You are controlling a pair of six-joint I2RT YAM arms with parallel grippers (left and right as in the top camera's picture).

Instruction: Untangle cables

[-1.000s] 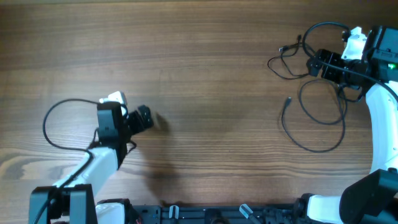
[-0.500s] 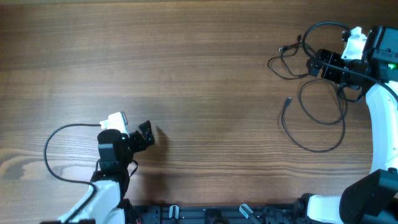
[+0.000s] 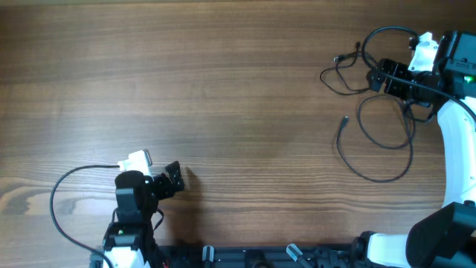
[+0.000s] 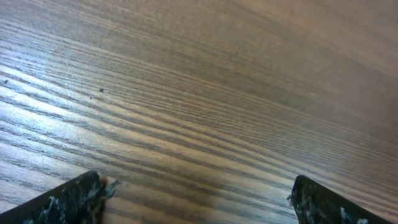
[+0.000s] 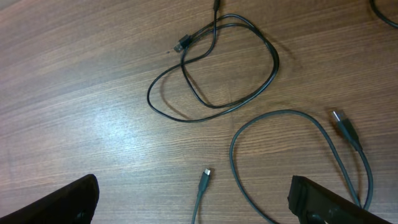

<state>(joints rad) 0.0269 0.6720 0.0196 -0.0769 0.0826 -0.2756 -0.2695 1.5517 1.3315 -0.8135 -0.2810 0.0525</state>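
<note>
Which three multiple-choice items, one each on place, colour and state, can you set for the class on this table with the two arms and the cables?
1. The tangled cables lie nearest:
A the left claw
B the right claw
C neither arm

2. The table is:
A white
B brown wood
C green

3. The left claw is:
A open and empty
B shut on a cable
C shut on a plug

Key:
1 B: in the overhead view the cables lie right beside the right claw.
2 B: brown wood grain shows in every view.
3 A: its jaws stand wide apart over bare wood.
</note>
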